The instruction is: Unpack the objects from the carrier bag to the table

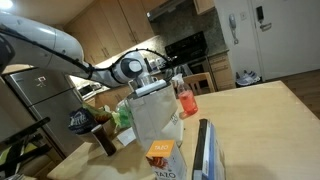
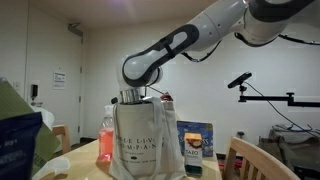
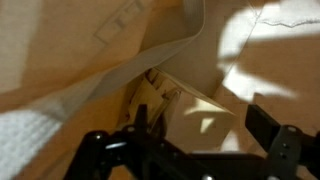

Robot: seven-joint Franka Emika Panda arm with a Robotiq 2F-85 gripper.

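Gripper in bag w/ jaws wide

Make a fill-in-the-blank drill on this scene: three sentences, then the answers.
1. At the mouth of the carrier bag, the pincer has its jaws ____.
2. In the wrist view, the tan cardboard box lies ____ the bag.
3. The orange carton stands ____ the bag, on the table.

Missing words: open; inside; outside.
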